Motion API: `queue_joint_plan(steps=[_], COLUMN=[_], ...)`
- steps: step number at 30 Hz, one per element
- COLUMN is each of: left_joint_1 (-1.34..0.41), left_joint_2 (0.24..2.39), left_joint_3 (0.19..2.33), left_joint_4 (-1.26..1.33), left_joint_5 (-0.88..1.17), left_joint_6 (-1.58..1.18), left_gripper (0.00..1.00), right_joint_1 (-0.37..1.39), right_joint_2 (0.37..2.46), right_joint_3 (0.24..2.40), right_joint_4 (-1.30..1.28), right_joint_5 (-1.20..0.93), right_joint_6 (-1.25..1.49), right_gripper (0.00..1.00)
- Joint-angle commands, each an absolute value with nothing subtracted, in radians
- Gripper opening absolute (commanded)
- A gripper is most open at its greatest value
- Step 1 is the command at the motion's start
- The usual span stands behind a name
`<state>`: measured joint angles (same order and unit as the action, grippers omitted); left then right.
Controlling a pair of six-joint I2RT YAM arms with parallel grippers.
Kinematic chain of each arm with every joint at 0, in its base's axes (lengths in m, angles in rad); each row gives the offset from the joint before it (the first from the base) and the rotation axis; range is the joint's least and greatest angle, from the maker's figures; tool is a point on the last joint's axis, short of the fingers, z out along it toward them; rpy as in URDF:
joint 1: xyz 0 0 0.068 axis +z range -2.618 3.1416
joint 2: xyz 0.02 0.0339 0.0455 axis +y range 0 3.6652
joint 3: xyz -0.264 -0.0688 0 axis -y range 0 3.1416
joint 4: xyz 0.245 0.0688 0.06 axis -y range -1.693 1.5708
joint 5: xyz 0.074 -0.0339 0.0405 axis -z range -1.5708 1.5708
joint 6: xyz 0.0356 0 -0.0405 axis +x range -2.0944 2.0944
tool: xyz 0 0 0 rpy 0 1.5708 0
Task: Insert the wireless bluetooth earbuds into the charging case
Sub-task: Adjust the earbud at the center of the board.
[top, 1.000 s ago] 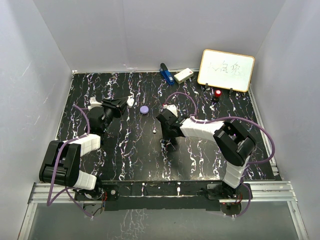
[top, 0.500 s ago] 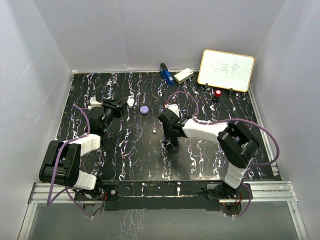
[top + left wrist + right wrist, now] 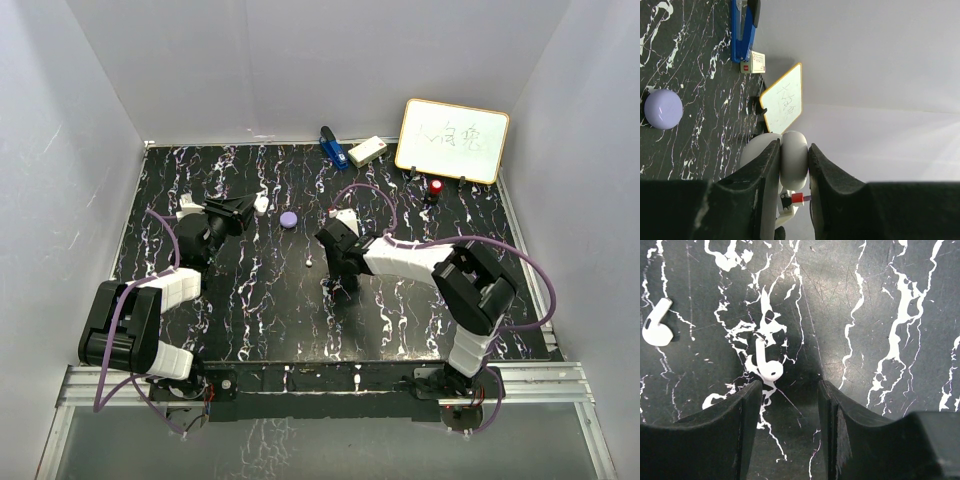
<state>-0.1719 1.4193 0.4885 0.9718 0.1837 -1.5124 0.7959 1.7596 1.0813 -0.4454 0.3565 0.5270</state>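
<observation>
Picking-up step, seemingly: right gripper [image 3: 787, 390], partly open and empty, hovers over a white earbud [image 3: 767, 365] on the table [image 3: 865, 315]. Left gripper [image 3: 794, 150] clamps the white charging case [image 3: 795, 167]. Next: centre, lower, close.

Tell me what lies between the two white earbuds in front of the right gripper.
Only bare marbled table separates the nearer earbud from the farther earbud; the right wrist view shows it.

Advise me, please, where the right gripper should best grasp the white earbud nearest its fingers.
Probably grip the earbud across its bulbous head, from straight above: it lies flat on the table, stem in line with the gap of the open right gripper, slightly left of centre.
</observation>
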Motion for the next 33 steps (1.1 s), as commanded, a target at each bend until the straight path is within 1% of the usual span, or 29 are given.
queue_joint_plan(steps=[1,7,17,33], left_joint_1=[-0.164,-0.164,-0.164,-0.164], left_joint_2=[1.411,1.407,1.414,1.407], left_joint_3=[0.487,0.485,0.487,0.486], left_joint_4=[1.000,0.995,0.994,0.986], left_joint_5=[0.196,0.192,0.195,0.192], left_joint_6=[-1.514,-1.513,-1.511,-1.508], left_gripper=[0.00,0.00,0.00,0.00], right_joint_1=[0.791,0.784,0.714,0.650], right_joint_2=[1.784,1.815,1.818,1.867], right_joint_3=[1.084,1.101,1.110,1.174], right_joint_4=[-0.425,-0.419,-0.395,-0.338], right_joint_5=[0.404,0.415,0.414,0.366], right_joint_6=[0.518,0.503,0.471,0.401], right_gripper=[0.47,0.47,0.47,0.47])
